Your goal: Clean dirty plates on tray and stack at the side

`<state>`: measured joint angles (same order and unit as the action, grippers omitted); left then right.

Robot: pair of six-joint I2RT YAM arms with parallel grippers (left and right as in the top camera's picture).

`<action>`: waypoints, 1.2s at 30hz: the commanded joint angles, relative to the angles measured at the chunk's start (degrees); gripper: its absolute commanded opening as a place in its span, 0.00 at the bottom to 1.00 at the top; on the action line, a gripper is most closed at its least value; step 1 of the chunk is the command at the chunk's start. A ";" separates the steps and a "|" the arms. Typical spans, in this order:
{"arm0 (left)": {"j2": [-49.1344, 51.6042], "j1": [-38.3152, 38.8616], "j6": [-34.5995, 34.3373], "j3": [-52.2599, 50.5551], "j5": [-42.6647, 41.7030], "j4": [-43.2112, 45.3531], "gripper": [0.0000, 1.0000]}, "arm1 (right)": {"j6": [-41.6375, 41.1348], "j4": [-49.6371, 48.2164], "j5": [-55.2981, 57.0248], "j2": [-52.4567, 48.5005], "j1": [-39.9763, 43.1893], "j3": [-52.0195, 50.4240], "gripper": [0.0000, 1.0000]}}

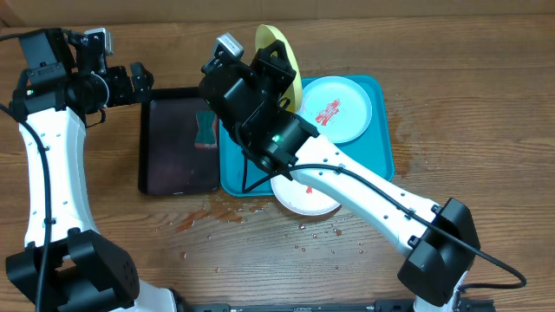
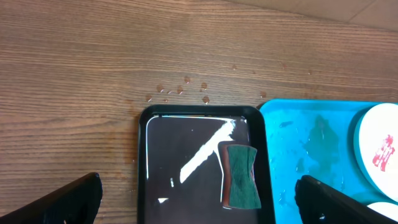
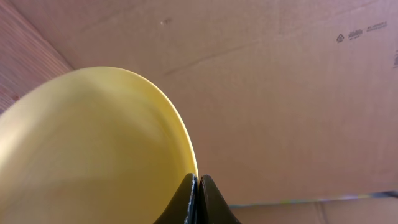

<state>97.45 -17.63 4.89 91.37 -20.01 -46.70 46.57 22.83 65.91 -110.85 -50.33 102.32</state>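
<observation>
Right gripper [image 3: 198, 185]: I see it pinched tight on the rim of the yellow-green plate [image 3: 93, 149].
Left gripper [image 1: 143, 82]: I see jaws wide, holding nothing.

Wood-grain table [image 2: 93, 62], glossy wet black tray [image 2: 163, 155], smooth yellow-green plate [image 3: 93, 155], matt cardboard [image 3: 280, 93]

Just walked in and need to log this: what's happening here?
The right gripper is shut on the rim of the yellow-green plate, holding it up on edge near the blue tray. The open left gripper hovers by the corner of the black tray. The mint plate and white plate show red smears.
</observation>
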 commanded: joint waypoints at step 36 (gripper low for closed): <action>-1.20 20.31 0.22 0.57 12.09 -1.95 1.00 | -48.83 17.46 -81.05 0.13 38.75 0.74 0.04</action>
<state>97.45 -0.62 4.84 91.37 -11.44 -49.28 1.06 40.56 -0.75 -111.07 -16.29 102.35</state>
